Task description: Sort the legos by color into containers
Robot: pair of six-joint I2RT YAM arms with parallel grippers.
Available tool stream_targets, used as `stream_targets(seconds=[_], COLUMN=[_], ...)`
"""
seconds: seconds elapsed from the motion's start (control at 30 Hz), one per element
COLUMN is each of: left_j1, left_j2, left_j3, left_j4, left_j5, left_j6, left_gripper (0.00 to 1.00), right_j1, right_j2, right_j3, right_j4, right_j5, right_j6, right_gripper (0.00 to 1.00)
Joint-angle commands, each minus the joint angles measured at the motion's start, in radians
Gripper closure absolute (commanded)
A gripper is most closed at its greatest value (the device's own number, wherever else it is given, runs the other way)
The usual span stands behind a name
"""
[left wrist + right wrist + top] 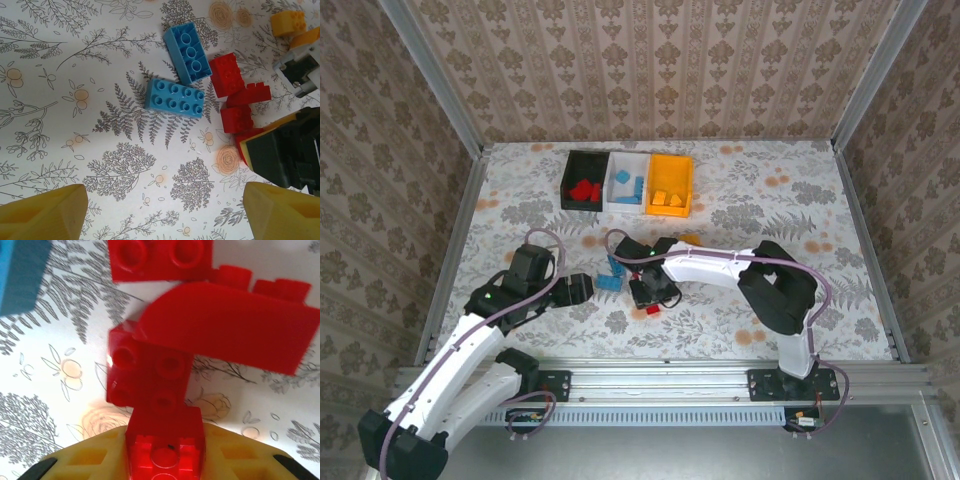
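The black bin (pixel 582 163), white bin (pixel 625 165) and orange bin (pixel 672 170) stand side by side at the back; red, blue and orange-yellow legos lie in them respectively. My right gripper (pixel 165 462) is shut on a red brick (pixel 165 442), low over a cluster of red bricks (pixel 227 327) on the table. Two blue bricks (pixel 175 97) lie just left of that red cluster (pixel 236 119). My left gripper (pixel 162 215) hovers open over bare cloth near the blue bricks, its yellow fingers (pixel 42 212) far apart. An orange-yellow brick (pixel 287 22) lies beyond the red ones.
The table carries a floral cloth (pixel 770 210). Metal rails frame it, with the front rail (pixel 660 370) just past the arm bases. The right gripper's black body (pixel 285 150) sits close to my left gripper's right finger. One red brick (pixel 653 310) lies just under the right gripper.
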State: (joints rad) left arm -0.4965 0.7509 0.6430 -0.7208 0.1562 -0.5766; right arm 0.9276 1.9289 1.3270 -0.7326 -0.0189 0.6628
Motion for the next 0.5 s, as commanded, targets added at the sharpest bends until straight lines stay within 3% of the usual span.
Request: stream_targets(seconds=[0.0, 0.13, 0.27, 0.47], left_j1=[0.008, 0.022, 0.036, 0.118], left_j2=[0.008, 0.013, 0.019, 0.008], left_j3=[0.033, 0.04, 0.03, 0.009], left_j4=[-0.008, 0.014, 0.05, 0.084], left_j5=[0.014, 0.045, 0.093, 0.172], left_j6=[0.012, 0.006, -0.001, -0.017], left_gripper=[0.18, 0.18, 0.18, 0.18], right_j1=[0.001, -0.035, -0.134, -0.289], right_j2=[-0.086, -0.206, -0.281, -0.228], right_j3=[-0.03, -0.056, -0.047, 0.045], right_j4=[-0.022, 0.037, 0.14, 0.357], right_j5=[0.031, -0.073, -0.324, -0.633], right_j6=[0.021, 0.004, 0.004, 0.094], right_gripper=[0.65, 0.65, 0.64, 0.64])
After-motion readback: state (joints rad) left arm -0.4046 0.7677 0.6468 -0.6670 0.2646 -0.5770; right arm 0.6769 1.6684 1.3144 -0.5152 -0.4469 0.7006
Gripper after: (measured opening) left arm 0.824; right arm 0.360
